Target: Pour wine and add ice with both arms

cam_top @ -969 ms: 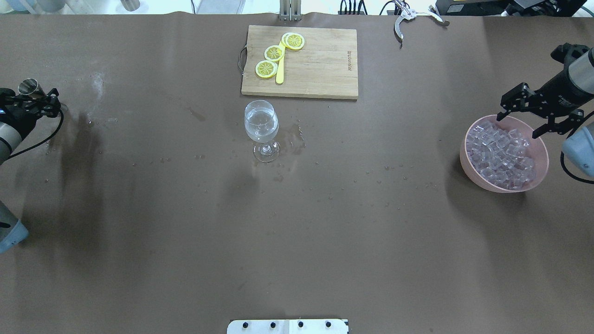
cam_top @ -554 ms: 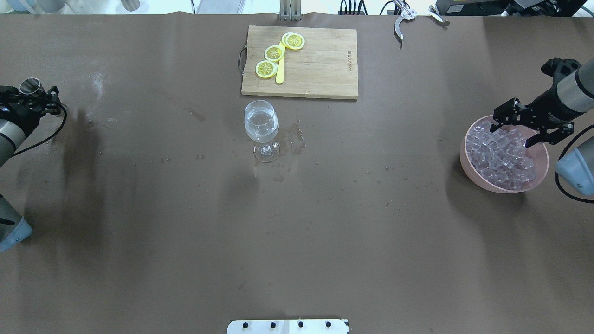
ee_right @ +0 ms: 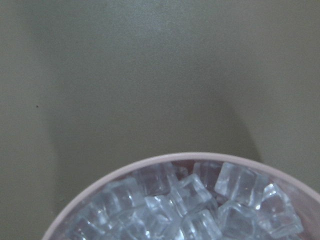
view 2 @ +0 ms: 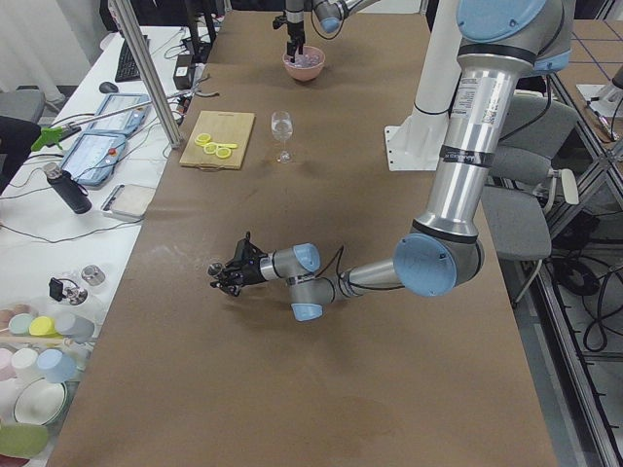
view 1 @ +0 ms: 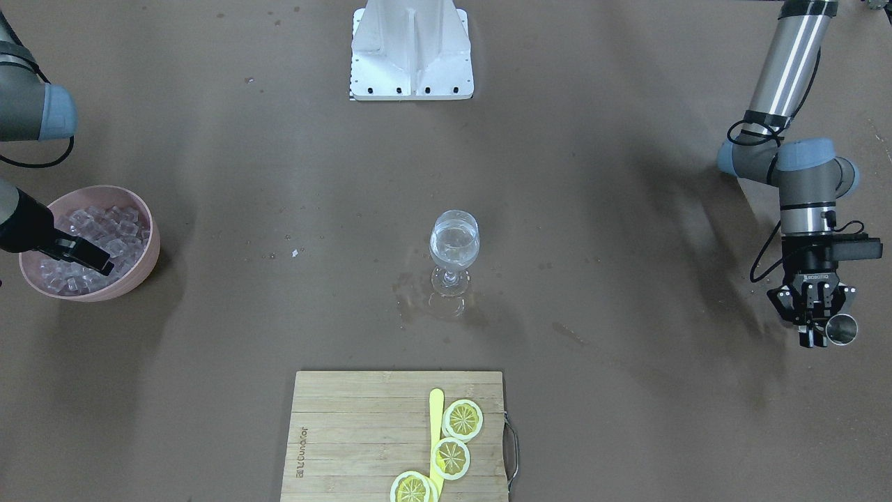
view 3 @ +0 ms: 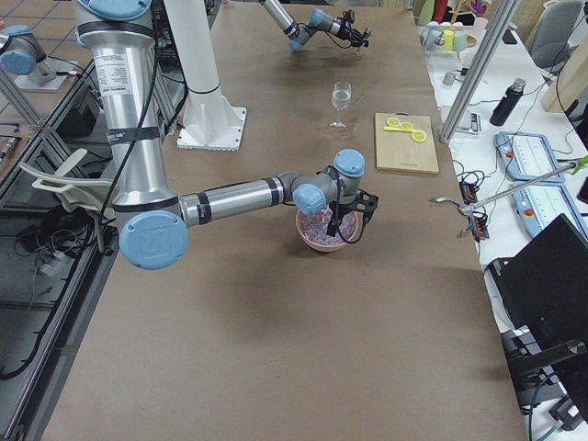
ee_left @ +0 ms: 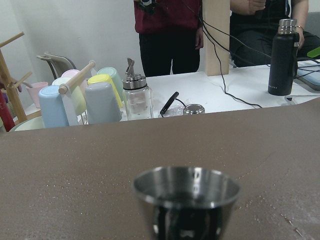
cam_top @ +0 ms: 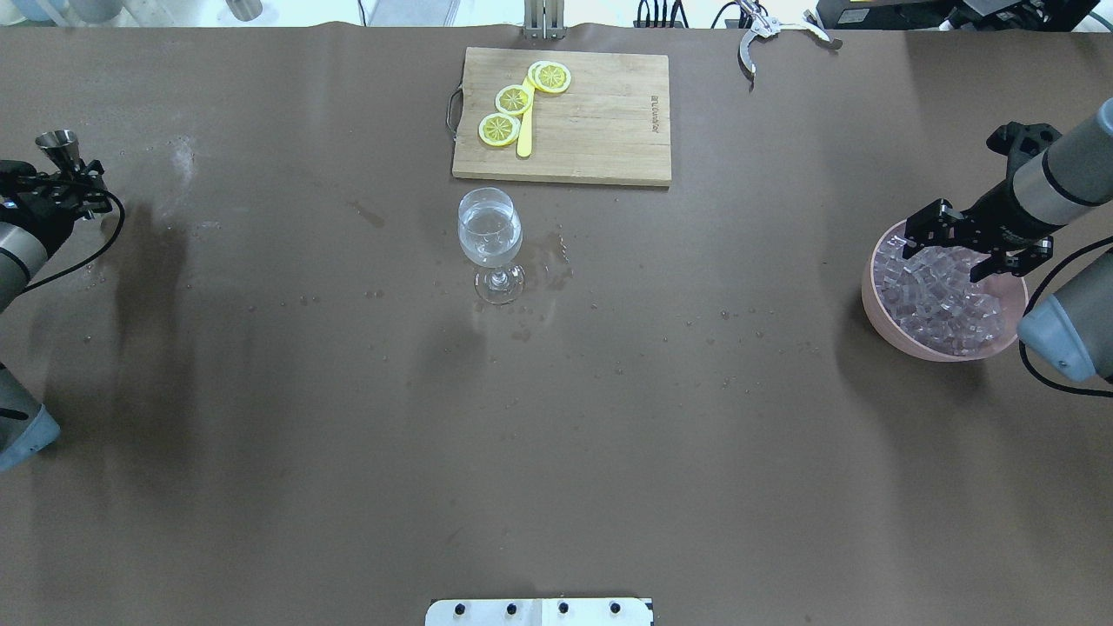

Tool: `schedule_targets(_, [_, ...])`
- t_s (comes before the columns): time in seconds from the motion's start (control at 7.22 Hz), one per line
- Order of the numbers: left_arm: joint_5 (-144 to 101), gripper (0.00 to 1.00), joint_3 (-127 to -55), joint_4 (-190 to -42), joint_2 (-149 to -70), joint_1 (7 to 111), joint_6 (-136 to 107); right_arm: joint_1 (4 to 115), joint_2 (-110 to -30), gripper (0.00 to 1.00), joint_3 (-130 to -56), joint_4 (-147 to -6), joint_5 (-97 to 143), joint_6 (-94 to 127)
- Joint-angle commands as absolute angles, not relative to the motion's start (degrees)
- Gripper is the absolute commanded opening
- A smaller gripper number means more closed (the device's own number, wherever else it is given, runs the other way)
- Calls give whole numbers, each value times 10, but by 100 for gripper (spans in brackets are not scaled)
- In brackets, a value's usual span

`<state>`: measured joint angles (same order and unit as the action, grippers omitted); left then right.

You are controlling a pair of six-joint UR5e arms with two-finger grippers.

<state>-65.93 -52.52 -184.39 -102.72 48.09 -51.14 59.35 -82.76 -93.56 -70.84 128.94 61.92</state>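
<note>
A wine glass (cam_top: 489,235) stands mid-table and holds a little clear wine (view 1: 454,245). At the far left edge my left gripper (cam_top: 63,174) is shut on a steel jigger (cam_top: 59,143), which is tilted and fills the bottom of the left wrist view (ee_left: 186,200). On the right, a pink bowl (cam_top: 872,291) is heaped with ice (cam_top: 935,296). My right gripper (cam_top: 943,259) is open, its fingers spread over the far side of the ice. The right wrist view looks down on the cubes (ee_right: 200,205) and the bowl's rim.
A wooden cutting board (cam_top: 600,117) with lemon slices (cam_top: 513,100) and a yellow knife lies behind the glass. Metal tongs (cam_top: 765,30) lie at the back edge. Droplets and a wet patch (cam_top: 556,256) surround the glass foot. The white base plate (cam_top: 539,611) is at the near edge.
My right gripper has moved left and down over the ice, staying open. The left gripper closed further on the jigger.
</note>
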Motion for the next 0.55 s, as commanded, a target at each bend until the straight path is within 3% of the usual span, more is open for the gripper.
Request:
schedule_targets(0.0, [-667, 8, -525, -1844, -1034, 489, -512, 592, -828, 93, -933, -708, 1287, 611])
schedule_targets(0.14, [-667, 0, -526, -1844, -1041, 495, -513, 592, -828, 85, -933, -708, 1288, 611])
schedule_targets(0.42, [-704, 0, -549, -1842, -1053, 538, -508, 592, -829, 63, -932, -709, 1289, 611])
